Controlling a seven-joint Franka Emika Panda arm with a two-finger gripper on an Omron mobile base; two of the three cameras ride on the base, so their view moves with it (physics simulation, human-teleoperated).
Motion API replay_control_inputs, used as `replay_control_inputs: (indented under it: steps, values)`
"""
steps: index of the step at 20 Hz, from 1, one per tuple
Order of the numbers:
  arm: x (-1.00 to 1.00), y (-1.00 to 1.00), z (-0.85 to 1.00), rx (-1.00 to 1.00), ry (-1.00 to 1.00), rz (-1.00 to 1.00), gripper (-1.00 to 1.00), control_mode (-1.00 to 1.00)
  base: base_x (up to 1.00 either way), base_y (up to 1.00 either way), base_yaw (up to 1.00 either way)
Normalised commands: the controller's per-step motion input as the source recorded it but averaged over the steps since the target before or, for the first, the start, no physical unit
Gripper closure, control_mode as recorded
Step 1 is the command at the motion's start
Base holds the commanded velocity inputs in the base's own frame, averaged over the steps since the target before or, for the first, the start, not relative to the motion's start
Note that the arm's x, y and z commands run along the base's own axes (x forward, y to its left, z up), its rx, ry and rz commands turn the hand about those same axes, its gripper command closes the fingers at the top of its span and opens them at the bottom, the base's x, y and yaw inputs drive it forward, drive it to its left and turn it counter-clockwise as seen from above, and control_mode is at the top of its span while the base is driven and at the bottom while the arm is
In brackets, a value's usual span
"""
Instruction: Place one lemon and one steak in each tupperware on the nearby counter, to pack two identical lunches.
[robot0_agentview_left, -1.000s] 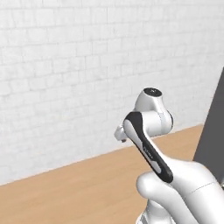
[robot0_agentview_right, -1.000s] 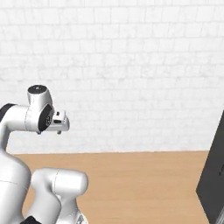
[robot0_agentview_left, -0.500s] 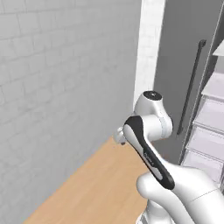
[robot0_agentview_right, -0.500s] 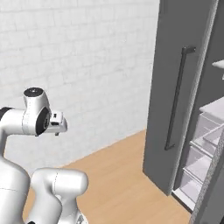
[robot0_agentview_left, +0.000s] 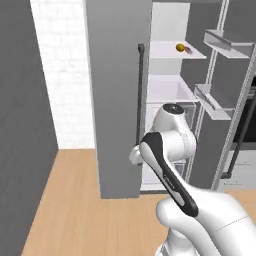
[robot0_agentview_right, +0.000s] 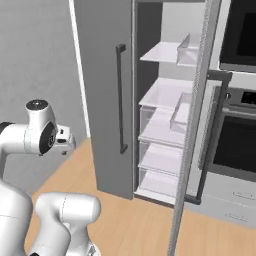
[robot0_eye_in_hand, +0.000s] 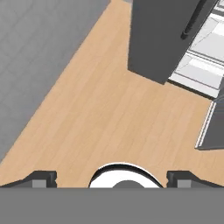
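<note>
Gripper (robot0_eye_in_hand: 111, 178) spread wide, empty, above wood floor (robot0_eye_in_hand: 109, 113). Fridge (robot0_agentview_left: 117, 100) open; lemon (robot0_agentview_left: 180, 47) on upper shelf (robot0_agentview_left: 170, 52). No legible writing.

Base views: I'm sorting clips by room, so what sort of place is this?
Most likely a kitchen: a tall grey fridge stands open with white shelves inside, one holding a lemon, and a built-in oven sits right beside it. The floor is light wood.
</note>
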Motion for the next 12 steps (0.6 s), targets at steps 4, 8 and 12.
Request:
replay_control_inputs:
  steps: [4, 8, 12]
  values:
    - [0.00, 0.00, 0.00, 0.00, 0.00, 0.00, -1.00, 1.00, 0.71, 0.37, -0.82]
    - [0.00, 0.00, 0.00, 0.00, 0.00, 0.00, -1.00, 1.00, 0.34, 0.26, -0.38]
    - [0.00, 0.00, 0.00, 0.00, 0.00, 0.00, -1.00, 1.00, 0.24, 0.44, -0.09]
